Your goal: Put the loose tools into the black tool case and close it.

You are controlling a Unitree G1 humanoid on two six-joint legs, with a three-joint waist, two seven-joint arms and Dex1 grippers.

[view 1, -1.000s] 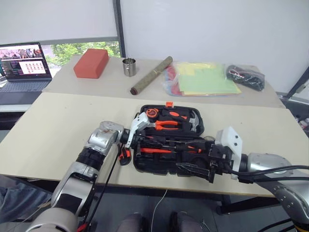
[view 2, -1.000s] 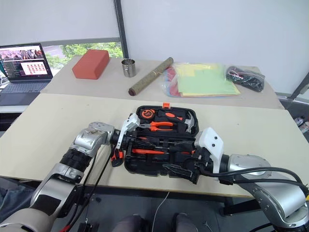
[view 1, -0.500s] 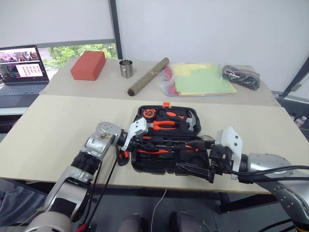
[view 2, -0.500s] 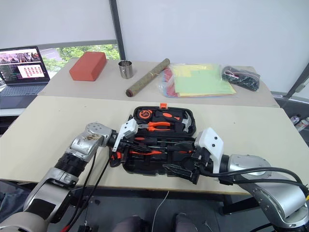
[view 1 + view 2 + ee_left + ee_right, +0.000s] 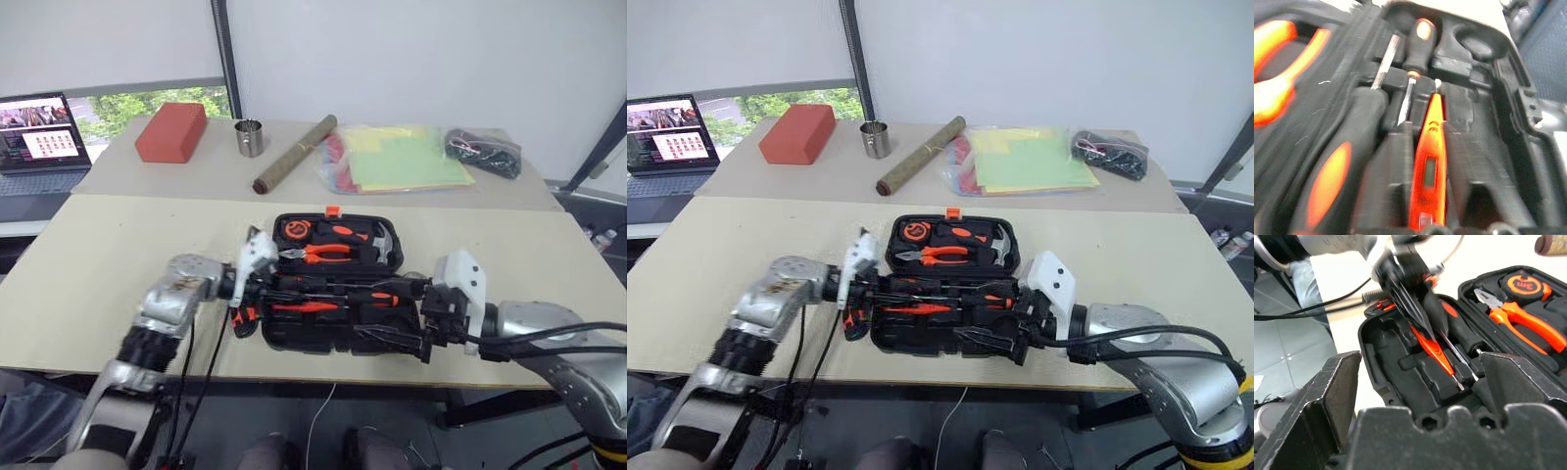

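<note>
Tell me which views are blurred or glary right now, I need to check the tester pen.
Left wrist view: soft all over, with the pliers smeared and glowing, but the tester pen is readable between the left hand's fingers. Right wrist view: the left hand is motion-blurred, the case sharper. Head views: evenly lit, no glare.

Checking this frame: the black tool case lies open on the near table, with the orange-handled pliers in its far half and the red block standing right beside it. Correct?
One thing is wrong: the red block does not stand beside the black tool case. The left eye view shows it on the far table, left of the metal cup. The case does lie open on the near table, with the orange-handled pliers in its far half.
</note>
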